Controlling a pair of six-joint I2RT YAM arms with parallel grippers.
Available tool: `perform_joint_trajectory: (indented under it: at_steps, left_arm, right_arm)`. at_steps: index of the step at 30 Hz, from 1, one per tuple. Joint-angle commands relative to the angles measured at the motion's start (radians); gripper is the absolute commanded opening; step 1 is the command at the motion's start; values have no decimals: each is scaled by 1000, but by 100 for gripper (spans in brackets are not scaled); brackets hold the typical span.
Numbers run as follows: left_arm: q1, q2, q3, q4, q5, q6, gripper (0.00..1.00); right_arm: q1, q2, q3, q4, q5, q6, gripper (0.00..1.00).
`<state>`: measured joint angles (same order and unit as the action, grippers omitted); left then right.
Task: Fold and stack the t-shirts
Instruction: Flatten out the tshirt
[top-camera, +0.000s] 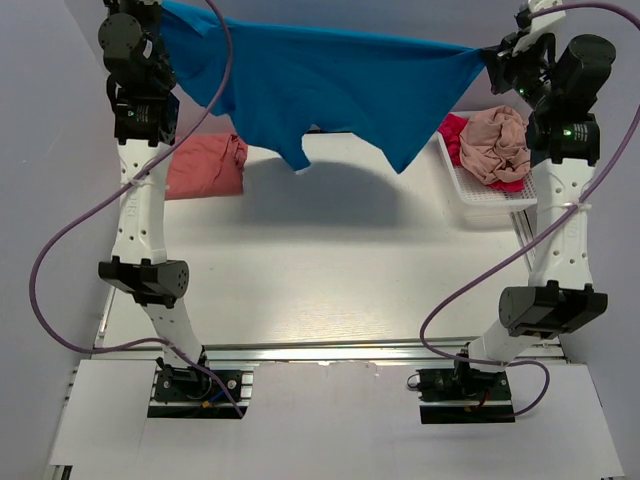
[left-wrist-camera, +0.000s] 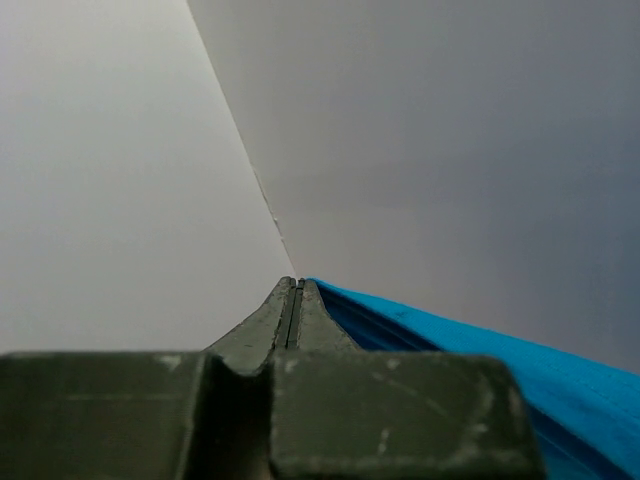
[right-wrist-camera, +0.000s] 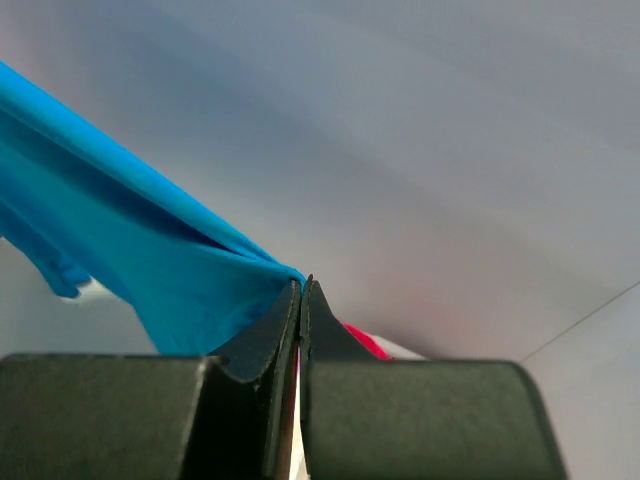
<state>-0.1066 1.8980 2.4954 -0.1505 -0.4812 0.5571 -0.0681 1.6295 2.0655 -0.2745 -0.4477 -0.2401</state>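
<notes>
1. The top camera sits high up and looks down on the whole table (top-camera: 330, 280).
2. The left wrist camera sits right behind the left gripper (left-wrist-camera: 291, 285), facing the walls (left-wrist-camera: 450, 150).
3. The right wrist camera sits just as close behind the right gripper (right-wrist-camera: 303, 283).
4. All three see the blue t-shirt (top-camera: 330, 80).

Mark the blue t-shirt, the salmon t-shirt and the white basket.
blue t-shirt (top-camera: 330, 85): top view, middle of the hanging cloth.
salmon t-shirt (top-camera: 205, 165): top view, its middle.
white basket (top-camera: 488, 195): top view, bare near rim.
</notes>
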Motion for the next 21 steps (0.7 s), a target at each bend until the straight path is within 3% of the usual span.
perform_joint_trajectory:
  at_steps: [1, 5, 9, 13, 16, 19, 21]
  left_arm:
    - [19, -143, 2, 31, -68, 44, 5]
    - [19, -314, -162, -43, -60, 3, 5]
    - [19, -517, -514, -78, 7, -58, 7]
    - [19, -580, -644, -66, 0, -62, 7]
    - [19, -524, -603, -87, -17, -65, 7]
    - [19, -397, -450, -138, -17, -72, 7]
    - [19, -306, -270, -196, -19, -75, 7]
  right_arm:
    - [-19, -72, -2, 61, 64, -21, 0]
    - [-19, -143, -79, 55, 46, -30, 0]
    - [-18, -247, -229, 35, -12, -47, 0]
    - [-19, -257, -260, 18, 9, -82, 0]
    - [-19, -234, -228, 15, 36, -96, 0]
    - [-19, -194, -190, 12, 46, -93, 0]
    - [-19, -130, -121, -5, 52, -84, 0]
